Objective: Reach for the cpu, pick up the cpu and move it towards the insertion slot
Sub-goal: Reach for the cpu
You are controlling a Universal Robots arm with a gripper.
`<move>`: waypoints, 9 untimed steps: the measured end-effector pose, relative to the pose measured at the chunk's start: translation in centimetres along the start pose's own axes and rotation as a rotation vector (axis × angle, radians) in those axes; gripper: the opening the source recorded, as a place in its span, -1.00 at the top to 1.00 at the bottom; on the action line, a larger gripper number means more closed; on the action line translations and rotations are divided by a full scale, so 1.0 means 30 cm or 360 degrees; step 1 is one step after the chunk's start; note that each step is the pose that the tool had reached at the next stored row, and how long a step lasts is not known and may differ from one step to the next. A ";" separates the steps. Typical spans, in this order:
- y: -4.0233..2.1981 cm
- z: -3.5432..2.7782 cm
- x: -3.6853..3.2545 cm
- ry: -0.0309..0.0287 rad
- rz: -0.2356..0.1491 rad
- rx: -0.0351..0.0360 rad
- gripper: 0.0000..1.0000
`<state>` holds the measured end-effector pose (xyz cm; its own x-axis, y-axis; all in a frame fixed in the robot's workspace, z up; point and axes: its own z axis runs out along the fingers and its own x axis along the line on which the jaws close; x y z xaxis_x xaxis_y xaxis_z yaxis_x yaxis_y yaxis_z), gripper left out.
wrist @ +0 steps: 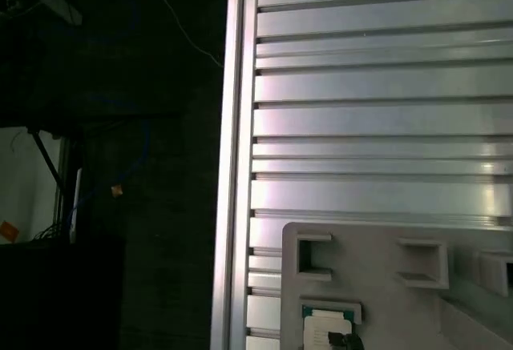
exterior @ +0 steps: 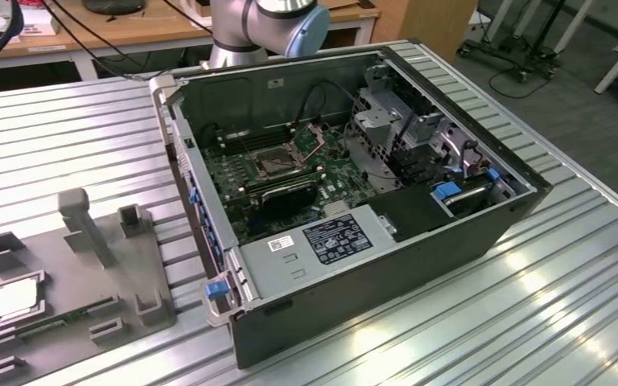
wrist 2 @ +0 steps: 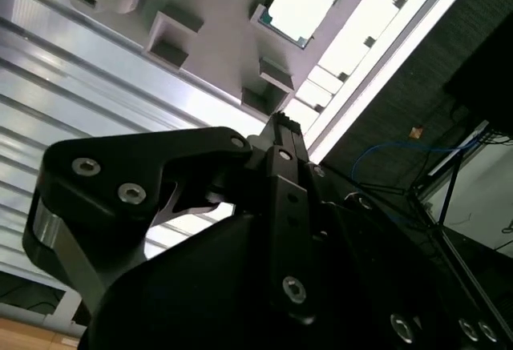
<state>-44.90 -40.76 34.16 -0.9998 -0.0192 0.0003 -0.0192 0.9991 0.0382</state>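
Cpu (exterior: pixel 14 301) lies flat, silvery-white face up with a thin green rim, in a square pocket of a grey moulded holder (exterior: pixel 126 273). In the exterior view it is at about eight o'clock from the slot (exterior: pixel 277 165), and the two are well apart. Low blocks edge the pocket and taller posts stand at about one o'clock from it, with open room above the chip. The holder rests on a ribbed aluminium table (exterior: pixel 73 137). The second wrist view shows the cpu (wrist 2: pixel 303 4) close to the table's edge rail, with dark floor beyond. The black gripper (wrist 2: pixel 280 126) hangs apart from the chip, and its jaws are together. The slot, dark and square with a silver frame, sits on the green board inside an open black case (exterior: pixel 395 265).
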 end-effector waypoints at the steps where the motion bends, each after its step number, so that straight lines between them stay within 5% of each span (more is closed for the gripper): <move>1: -0.001 0.004 0.002 0.00000 0.0000 0.0000 0.79; 5: -0.007 0.018 0.007 0.00001 0.0000 0.0000 0.65; 9: -0.012 0.040 0.008 0.00002 0.0000 0.0000 0.29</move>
<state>-45.12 -41.09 32.94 -0.9998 -0.0193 0.0004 -0.0192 0.9991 0.0382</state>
